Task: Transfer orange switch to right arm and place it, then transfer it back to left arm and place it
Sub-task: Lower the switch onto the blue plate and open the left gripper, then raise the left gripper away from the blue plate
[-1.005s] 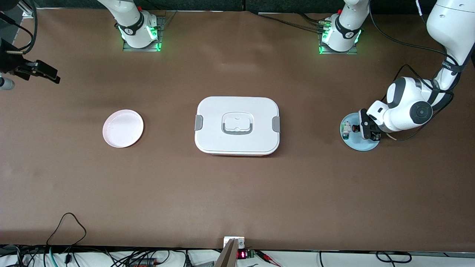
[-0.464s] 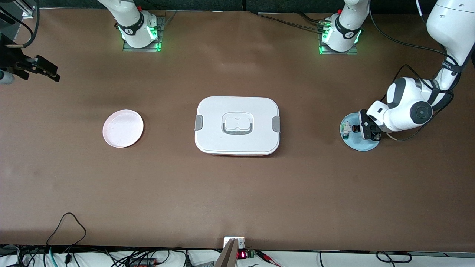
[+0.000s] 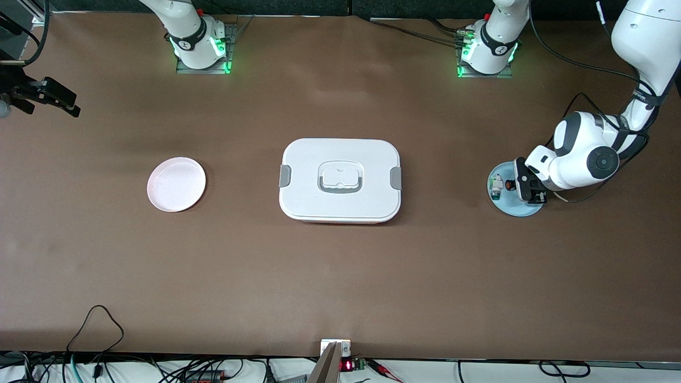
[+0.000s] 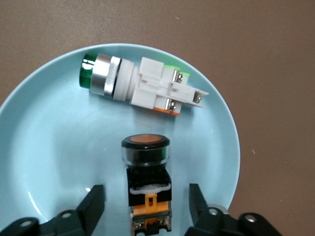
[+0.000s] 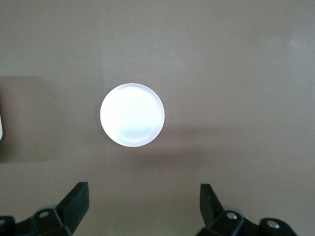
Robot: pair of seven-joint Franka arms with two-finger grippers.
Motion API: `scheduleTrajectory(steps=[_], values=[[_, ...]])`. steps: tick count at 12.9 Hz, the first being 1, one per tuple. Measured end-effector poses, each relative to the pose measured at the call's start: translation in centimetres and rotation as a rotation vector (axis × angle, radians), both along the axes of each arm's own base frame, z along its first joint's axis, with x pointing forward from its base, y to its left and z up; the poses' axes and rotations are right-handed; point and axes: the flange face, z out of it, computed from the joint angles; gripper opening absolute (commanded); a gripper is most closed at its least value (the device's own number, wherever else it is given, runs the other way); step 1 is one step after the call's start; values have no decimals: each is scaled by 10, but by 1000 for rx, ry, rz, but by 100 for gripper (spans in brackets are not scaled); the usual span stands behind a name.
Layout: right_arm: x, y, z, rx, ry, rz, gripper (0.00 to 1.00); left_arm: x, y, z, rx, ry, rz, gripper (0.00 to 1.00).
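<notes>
Two switches lie on the pale blue plate [image 3: 515, 204] at the right of the front frame — the orange switch [image 4: 146, 183] sits between the parted fingers [image 4: 93, 206] of the left end effector [image 4: 146, 209], neither finger touching it, beside a green-capped white switch [image 4: 140, 84]. Mid-frame sits the box [image 3: 340, 180] on the brown counter [image 3: 340, 276], with a pink plate [image 3: 176, 184] to its left. At the upper left edge, the right end effector [image 5: 144, 206] hangs over bare counter, fingers wide apart — holding nothing.

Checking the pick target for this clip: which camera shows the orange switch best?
The left wrist view: the orange switch lies large on the blue plate, between the left gripper's open fingers. The front view shows it only as a dark speck beside that gripper. The right wrist view does not show it.
</notes>
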Motion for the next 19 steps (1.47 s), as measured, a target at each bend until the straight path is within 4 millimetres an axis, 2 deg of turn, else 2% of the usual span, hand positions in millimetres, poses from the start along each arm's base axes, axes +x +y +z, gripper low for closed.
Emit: scheduleTrajectory(steps=[6, 8, 10, 12, 15, 19], values=[[0, 0, 1, 0, 1, 0, 100, 16, 9, 15, 12, -22, 14, 100], [0, 0, 2, 0, 0, 0, 100, 24, 16, 25, 28, 4, 32, 100], [0, 0, 2, 0, 0, 0, 100, 37, 23, 48, 60, 39, 109, 100], [0, 0, 2, 0, 0, 0, 100, 50, 23, 80, 55, 31, 226, 100], [0, 0, 2, 0, 1, 0, 100, 53, 21, 123, 90, -9, 380, 100], [1, 1, 1, 0, 4, 1, 100, 55, -3, 186, 197, -1, 645, 100]])
